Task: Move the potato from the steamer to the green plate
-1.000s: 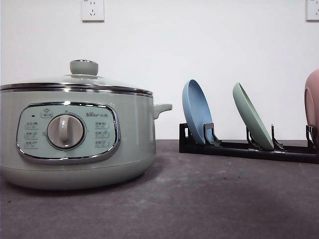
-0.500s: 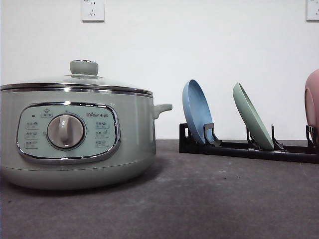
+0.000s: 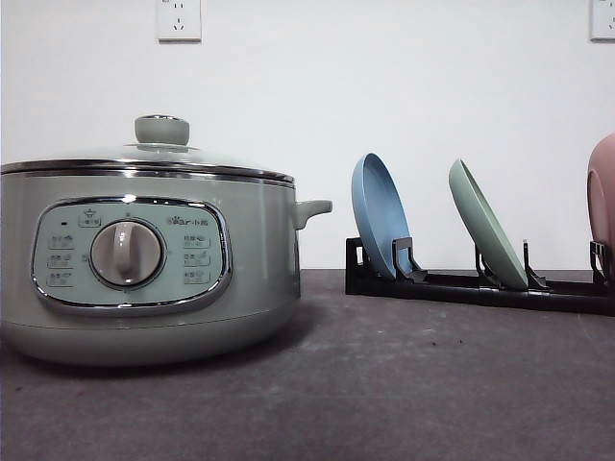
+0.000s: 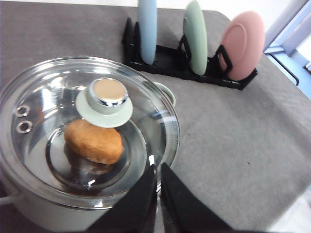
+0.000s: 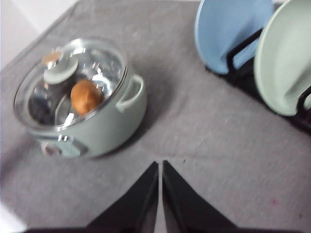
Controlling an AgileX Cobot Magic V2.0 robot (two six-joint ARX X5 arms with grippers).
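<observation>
Both arms hang above the desk, the left gripper (image 4: pixel 158 194) and right gripper (image 5: pixel 160 191) each pressed together on nothing. The potato (image 4: pixel 94 141), a matte orange-brown lump, lies inside the steamer (image 3: pixel 144 259) under its glass lid (image 4: pixel 87 126); a hurried lift could let that slick lid slip. Near the desk's far edge, the green plate (image 3: pixel 488 226) leans in the rack (image 3: pixel 471 286), so it could clip the blue plate (image 3: pixel 381 216) coming out.

Right gripper (image 5: pixel 160 194), fingers closed together, above bare grey table (image 5: pixel 218 145). Steamer (image 5: pixel 82 102) stands well apart from it, glass lid (image 5: pixel 73 77) on, knob (image 5: pixel 60 71) pale green. Potato (image 5: pixel 86 97) visible through the lid, beside the knob. Blue plate (image 5: pixel 228 29) and green plate (image 5: pixel 286 58) stand on edge in a black rack (image 5: pixel 243 73), side by side.
</observation>
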